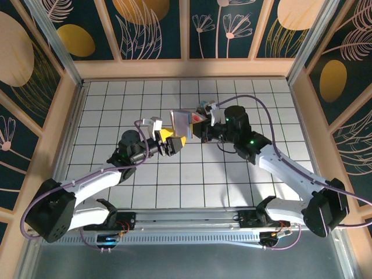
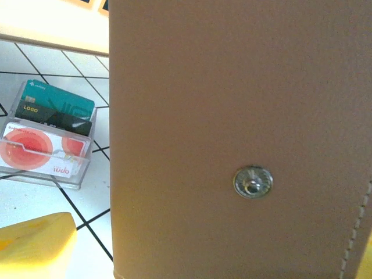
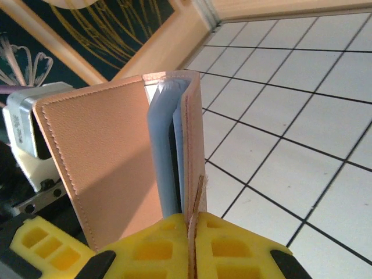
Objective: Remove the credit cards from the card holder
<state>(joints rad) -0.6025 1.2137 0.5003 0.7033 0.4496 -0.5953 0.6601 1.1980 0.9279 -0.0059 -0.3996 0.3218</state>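
holder mid-frame in top view, up off the bench, half open. right fingers clamped on one leaf's edge; left fingers spread apart by its outer face. Risk: thin edge grip, so a card tug could pull holder free.

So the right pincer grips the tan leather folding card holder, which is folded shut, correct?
Not shut: the tan leather folding card holder stands open, blue-grey inside showing, in the right wrist view. The right pincer does grip it.
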